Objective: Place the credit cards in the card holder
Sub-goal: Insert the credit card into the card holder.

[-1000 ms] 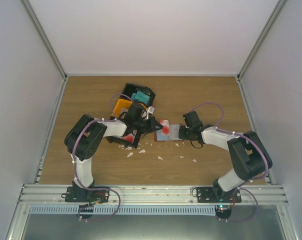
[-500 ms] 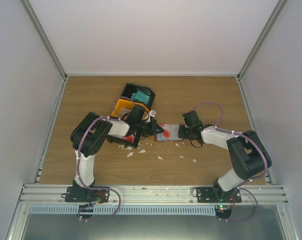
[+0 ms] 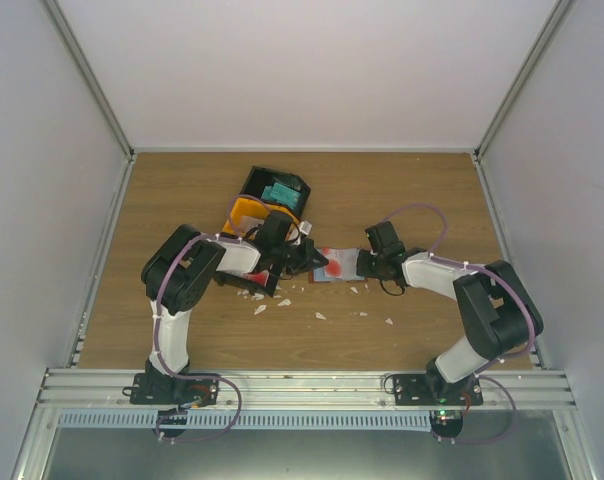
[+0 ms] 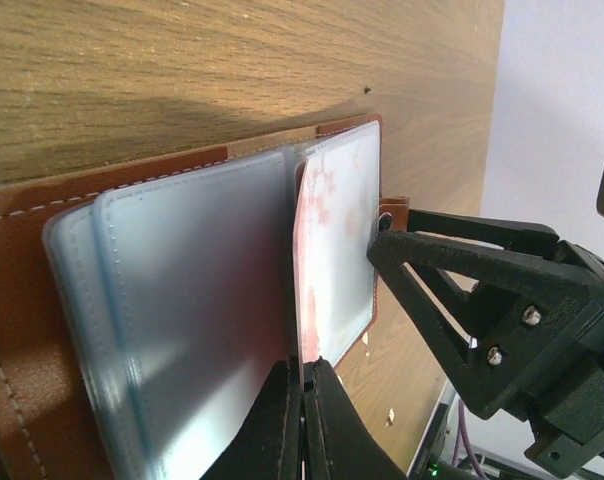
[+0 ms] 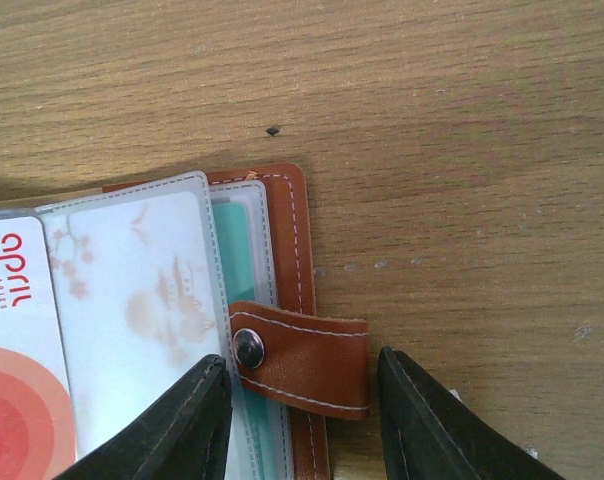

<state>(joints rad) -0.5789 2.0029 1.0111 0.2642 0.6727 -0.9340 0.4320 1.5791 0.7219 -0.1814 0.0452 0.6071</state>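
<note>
The card holder (image 3: 344, 262) lies open at mid table, brown leather (image 5: 287, 230) with light blue clear sleeves (image 4: 182, 300). My left gripper (image 3: 310, 258) is shut on the near edge of a red-and-white credit card (image 5: 17, 350), seen edge-on in the left wrist view (image 4: 302, 290) over the sleeves. A white card with pink blossoms (image 5: 132, 300) sits in a sleeve, with a teal card (image 5: 237, 250) beneath it. My right gripper (image 5: 302, 395) is open, its fingers standing either side of the snap strap (image 5: 312, 360). Another teal card (image 3: 280, 192) lies in the tray.
A black-and-orange compartment tray (image 3: 254, 180) stands behind the left gripper. Small white scraps (image 3: 320, 315) are scattered on the wood in front of the holder. White walls enclose the table on three sides.
My left arm has moved down a little, lowering the red-and-white card over the open holder. The right gripper has stayed at the strap.
</note>
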